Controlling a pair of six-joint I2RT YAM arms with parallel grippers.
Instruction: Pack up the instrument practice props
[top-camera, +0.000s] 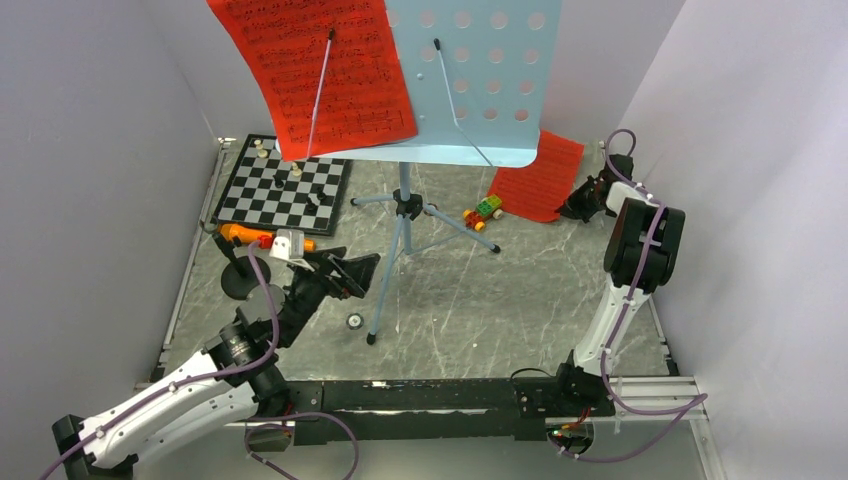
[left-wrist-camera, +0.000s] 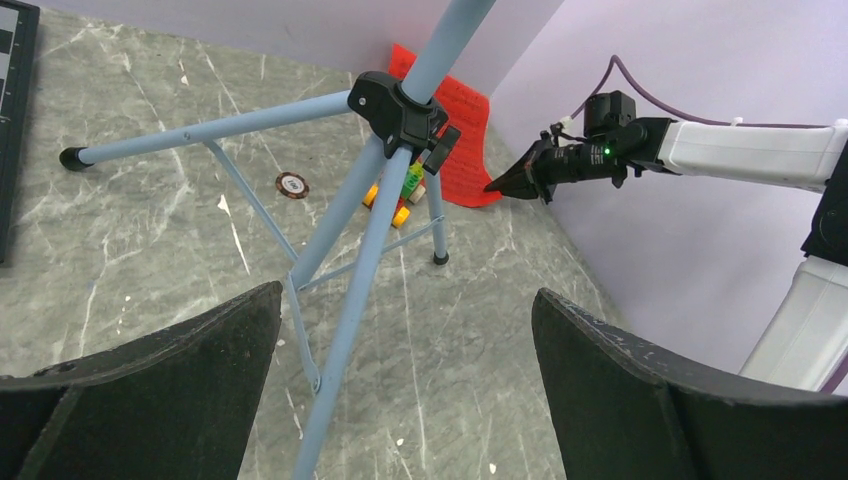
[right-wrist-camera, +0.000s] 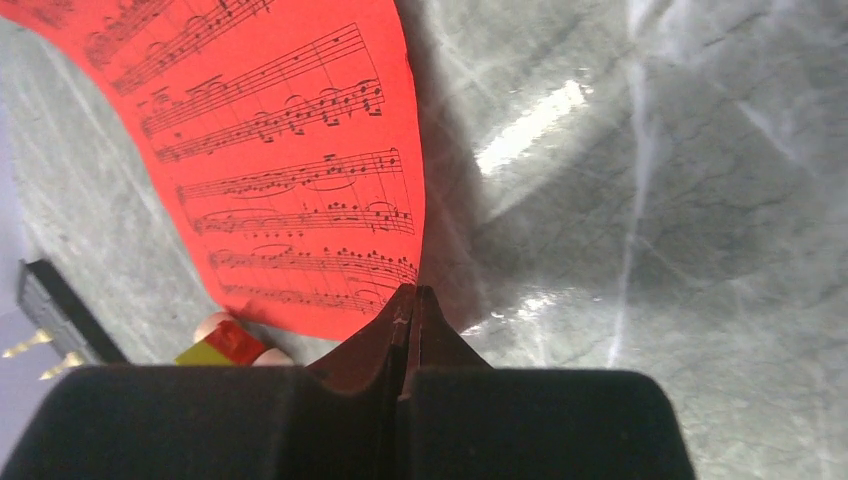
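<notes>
The light-blue music stand (top-camera: 470, 80) rises mid-table on its tripod (left-wrist-camera: 400, 105). One red sheet-music page (top-camera: 320, 70) rests on its desk. A second red page (top-camera: 540, 175) lies at the back right. My right gripper (right-wrist-camera: 410, 292) is shut at that page's (right-wrist-camera: 290, 180) corner, which is raised with shadow beside it. In the left wrist view its tips (left-wrist-camera: 490, 187) meet the page's edge (left-wrist-camera: 455, 130). My left gripper (left-wrist-camera: 408, 300) is open, with a tripod leg (left-wrist-camera: 350, 330) running between its fingers, nearer the left one. The orange microphone (top-camera: 262, 238) on its black base (top-camera: 238, 285) stands behind my left arm.
A chessboard (top-camera: 285, 185) with pieces lies at the back left. A small colourful toy car (top-camera: 483, 212) sits between the tripod and the second page. A small round disc (top-camera: 354, 321) lies near the front tripod foot. Walls enclose the table on three sides.
</notes>
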